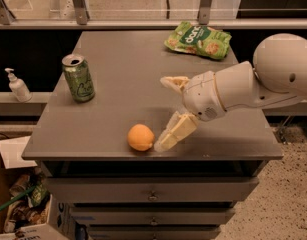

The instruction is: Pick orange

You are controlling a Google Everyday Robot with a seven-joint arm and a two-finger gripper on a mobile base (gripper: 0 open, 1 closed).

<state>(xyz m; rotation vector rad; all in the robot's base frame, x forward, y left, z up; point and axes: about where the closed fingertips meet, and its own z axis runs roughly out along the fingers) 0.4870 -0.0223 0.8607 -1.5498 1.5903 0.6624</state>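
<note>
Far left of the frame, on a ledge below table height: a white pump bottle, upright. Lower left corner: cardboard boxes with mixed contents, on the floor beside the cabinet. Middle of the frame: a grey table — the flat top of a drawer cabinet, with drawer fronts visible below its front edge. On it, left of centre: a green can, upright, tab end up, well apart from the other items. Near the front edge, just left of centre: the orange, pale and round, resting on the table top. Immediately to its right: the gripper, fingers spread wide apart. The lower finger slants down toward the table with its tip just beside the orange — contact cannot be told. The upper finger points leftward, farther back over the table. Upper centre-right, near the table's far edge: a green snack bag, lying flat. Right of the frame: the white arm, reaching in from the right edge over the table's right side. Lower right: speckled floor.
</note>
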